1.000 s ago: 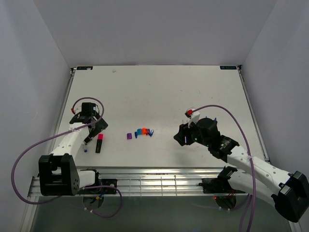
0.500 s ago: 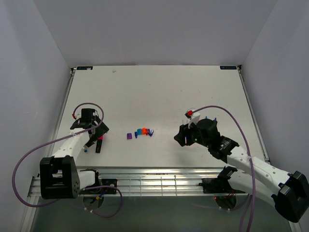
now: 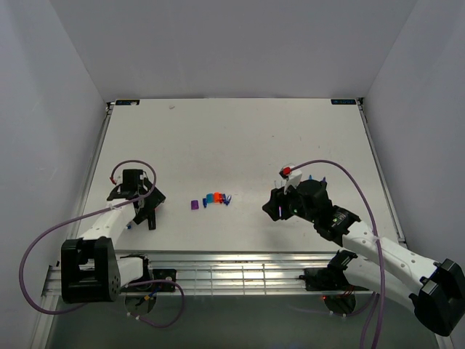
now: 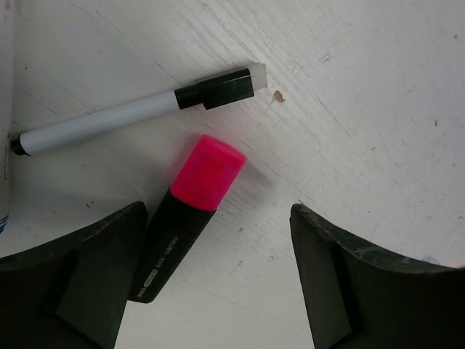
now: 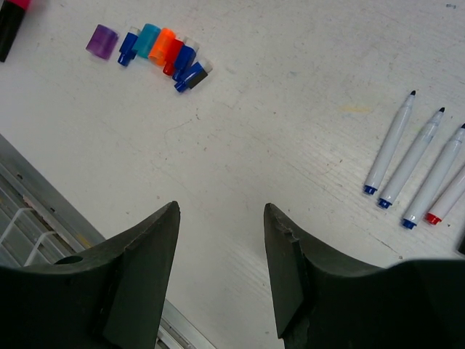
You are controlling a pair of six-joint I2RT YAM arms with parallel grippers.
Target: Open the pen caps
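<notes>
A magenta cap [image 4: 207,171] sits on a black highlighter body [image 4: 168,247] that lies on the table in the left wrist view. My left gripper [image 4: 218,243] is open low over it, with the body against the left finger [image 4: 80,276] and the cap just beyond the fingertips. Loose caps lie in a row at mid table [image 3: 211,199]: purple [image 5: 102,40], teal-blue [image 5: 147,39], orange [image 5: 163,44], and slim blue [image 5: 192,75] and red [image 5: 173,58] ones. My right gripper [image 5: 221,211] is open and empty, above bare table to the right of the row.
A white pen with a black end piece [image 4: 138,109] lies just beyond the highlighter. Several uncapped thin white pens [image 5: 410,156] lie side by side at the right of the right wrist view. A metal rail [image 3: 232,262] runs along the table's near edge.
My left gripper has moved nearer and down over the magenta highlighter, now covering it in the top view. The right arm has barely moved.
</notes>
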